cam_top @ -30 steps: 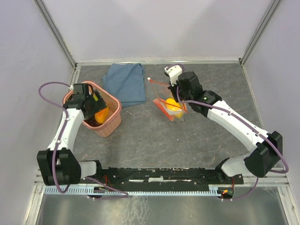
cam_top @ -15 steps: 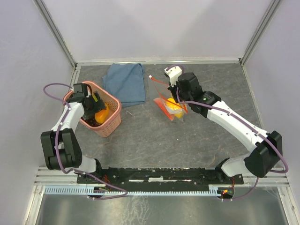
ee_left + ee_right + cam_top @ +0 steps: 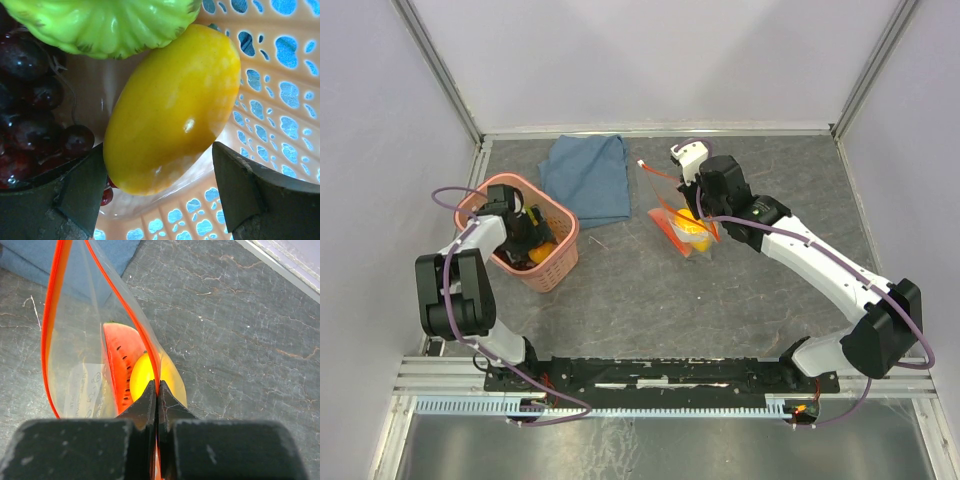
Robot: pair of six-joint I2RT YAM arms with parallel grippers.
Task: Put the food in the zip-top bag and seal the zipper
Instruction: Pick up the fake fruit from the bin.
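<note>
My left gripper (image 3: 157, 192) is open inside the pink basket (image 3: 556, 262), its jaws on either side of a yellow-orange fruit (image 3: 172, 107). A yellow-green bumpy ball (image 3: 105, 22) lies above it and a dark purple grape bunch (image 3: 30, 110) to its left. My right gripper (image 3: 157, 390) is shut on the orange-red zipper (image 3: 135, 322) of the clear zip-top bag (image 3: 680, 222) and holds its mouth up and open. Inside the bag are a red watermelon slice (image 3: 116, 365) and a yellow fruit (image 3: 141, 377).
A folded blue cloth (image 3: 588, 177) lies at the back between the basket and the bag. The pink basket's perforated wall (image 3: 280, 100) is close on the right of my left gripper. Metal frame posts and walls bound the dark grey table.
My left arm has pulled in and dropped deeper into the basket, around the yellow-orange fruit. The right gripper and the bag have barely moved.
</note>
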